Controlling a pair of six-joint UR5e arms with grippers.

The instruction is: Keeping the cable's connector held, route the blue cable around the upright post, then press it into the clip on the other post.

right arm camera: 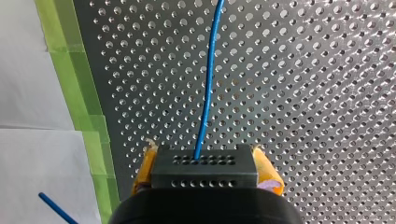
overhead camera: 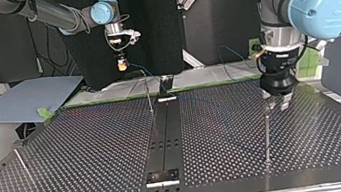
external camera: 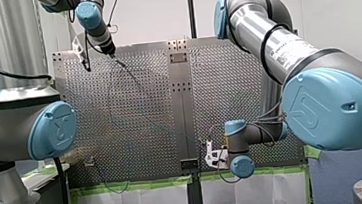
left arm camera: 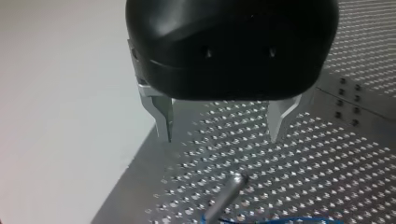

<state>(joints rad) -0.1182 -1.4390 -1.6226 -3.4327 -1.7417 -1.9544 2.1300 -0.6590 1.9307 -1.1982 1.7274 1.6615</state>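
Here, the connector (right arm camera: 204,173) is clamped tightly between the yellow pads (right arm camera: 144,170) of the right end effector (right arm camera: 204,161), and the blue cable (right arm camera: 208,79) is seen leaving it and running ahead over the perforated surface (right arm camera: 303,93), near a strip of green tape (right arm camera: 84,93). In the top view the right arm is brought in from the upper left, its end effector pointed down and held above the surface's far edge. The left end effector (left arm camera: 219,126) is held wide open, its metal fingers (left arm camera: 163,116) spread with nothing between them. It is pointed down just above the tip of an upright post (left arm camera: 229,189), beside which a stretch of cable is visible.
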